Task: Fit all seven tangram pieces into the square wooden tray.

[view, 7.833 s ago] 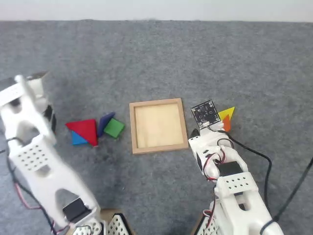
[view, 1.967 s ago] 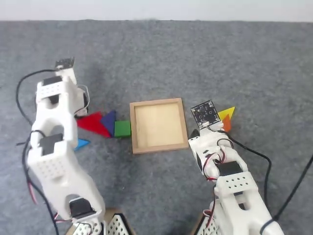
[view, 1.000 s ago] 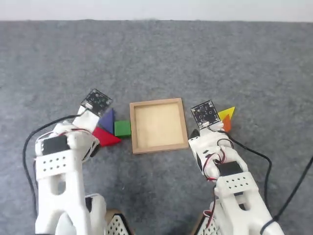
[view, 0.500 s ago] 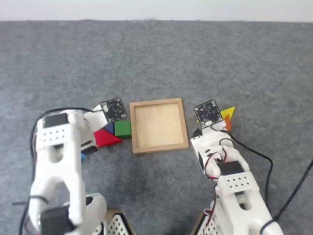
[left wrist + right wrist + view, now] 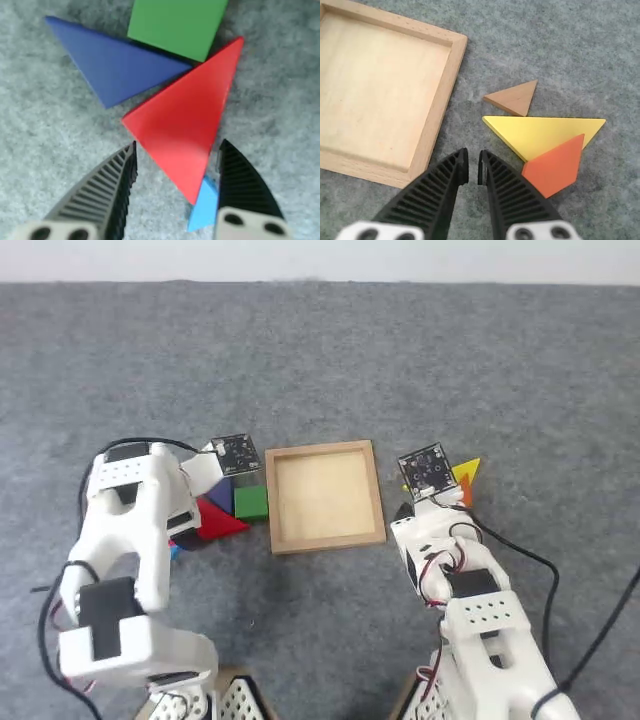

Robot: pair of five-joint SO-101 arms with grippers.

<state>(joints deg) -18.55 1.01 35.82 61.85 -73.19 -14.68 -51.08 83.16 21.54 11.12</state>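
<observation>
Tangram pieces, all seven, lie on the grey carpet (image 5: 420,360) outside the square wooden tray (image 5: 325,498), which holds nothing, so the whole job is left to do. On one side sit the red triangle (image 5: 185,125), dark blue triangle (image 5: 110,65), green square (image 5: 177,25) and small light blue triangle (image 5: 204,210). On the other are the yellow triangle (image 5: 540,132), orange parallelogram (image 5: 555,167) and small brown wooden triangle (image 5: 515,97). My left gripper (image 5: 177,145) has its fingers apart either side of the red triangle's corner (not clamped, I judge). My right gripper (image 5: 472,152), fingers nearly together on nothing, hangs between tray and yellow triangle.
</observation>
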